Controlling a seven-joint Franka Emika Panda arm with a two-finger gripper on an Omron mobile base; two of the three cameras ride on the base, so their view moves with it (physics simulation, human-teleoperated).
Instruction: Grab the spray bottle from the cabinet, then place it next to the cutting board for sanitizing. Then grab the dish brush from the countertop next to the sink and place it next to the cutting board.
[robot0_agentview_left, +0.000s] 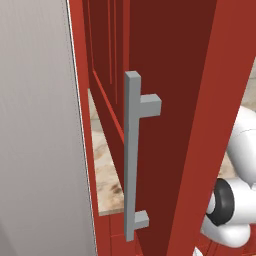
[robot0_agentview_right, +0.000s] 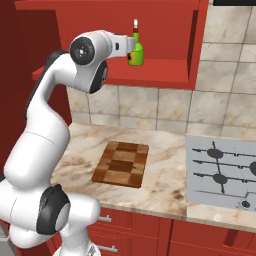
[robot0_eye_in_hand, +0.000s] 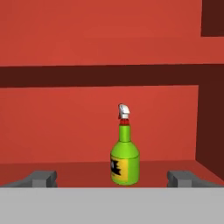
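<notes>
Red cabinet (robot0_agentview_right: 165, 30) stands open before you; on its shelf the green spray bottle (robot0_eye_in_hand: 124, 157) stands upright, nozzle at top, set back from the front edge. Your gripper (robot0_eye_in_hand: 112, 178) faces it, jaws spread wide, holding nothing.

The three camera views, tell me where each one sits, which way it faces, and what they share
Left base view: behind the arm's left, close against the open cabinet door and its grey handle; white arm links at lower right.
Right base view: behind the arm's right, facing the countertop, cutting board, stove and the spray bottle on the shelf; the whole arm shows.
Hand view: on the hand, level into the cabinet; open fingertips flank the bottle.
Shared: right base and hand views both show the bottle.
</notes>
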